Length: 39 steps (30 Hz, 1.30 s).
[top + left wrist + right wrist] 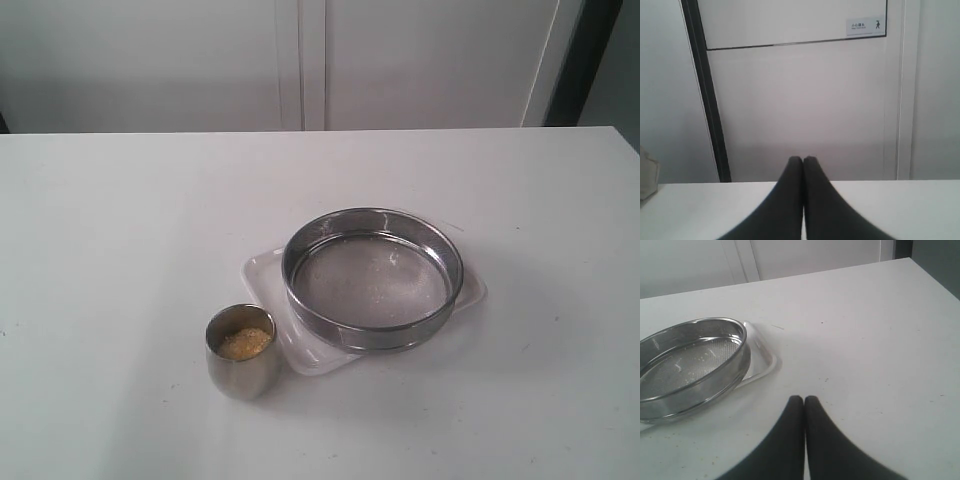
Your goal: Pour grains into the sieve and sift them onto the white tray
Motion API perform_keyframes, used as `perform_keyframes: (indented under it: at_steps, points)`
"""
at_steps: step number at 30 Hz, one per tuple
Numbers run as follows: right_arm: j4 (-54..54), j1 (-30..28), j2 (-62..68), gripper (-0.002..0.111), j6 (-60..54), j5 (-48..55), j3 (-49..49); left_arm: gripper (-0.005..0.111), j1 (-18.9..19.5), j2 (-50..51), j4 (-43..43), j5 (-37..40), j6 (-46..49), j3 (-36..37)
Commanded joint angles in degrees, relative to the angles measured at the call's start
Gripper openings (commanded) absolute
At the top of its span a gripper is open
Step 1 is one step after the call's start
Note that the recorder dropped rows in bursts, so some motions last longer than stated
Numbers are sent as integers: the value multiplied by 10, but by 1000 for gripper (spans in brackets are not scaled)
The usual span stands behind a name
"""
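Right end effector (804, 401): two dark fingers, tips pressed together, over bare tabletop (865, 340).
Sieve (715, 385): round, steel rim, fine mesh with a few pale specks; sits on white tray (764, 360), one rounded corner showing past the rim.
Tabletop: white, lightly speckled.

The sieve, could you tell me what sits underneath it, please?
The sieve rests on the white tray, whose corners stick out around it. The tray's middle is hidden beneath the sieve, so anything there cannot be seen.

Small steel cup (241, 377) on white table (100, 250)
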Motion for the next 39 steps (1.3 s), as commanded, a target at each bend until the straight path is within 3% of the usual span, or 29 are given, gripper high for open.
perform_keyframes:
  at_steps: [1, 8, 15, 19, 39]
  points:
    - [0, -1, -3, 0, 1, -8, 3, 0, 2, 12, -5, -13, -65, -5]
    - [0, -1, -3, 0, 1, -8, 3, 0, 1, 93, 43, -36, -104, 8]
    - [0, -1, -3, 0, 1, -8, 3, 0, 1, 197, 307, -198, -281, 67]
    - [0, -1, -3, 0, 1, -8, 3, 0, 1, 256, 401, -240, -307, 90]
    - [0, -1, -3, 0, 13, -8, 3, 0, 1, 301, 438, -248, -331, 94]
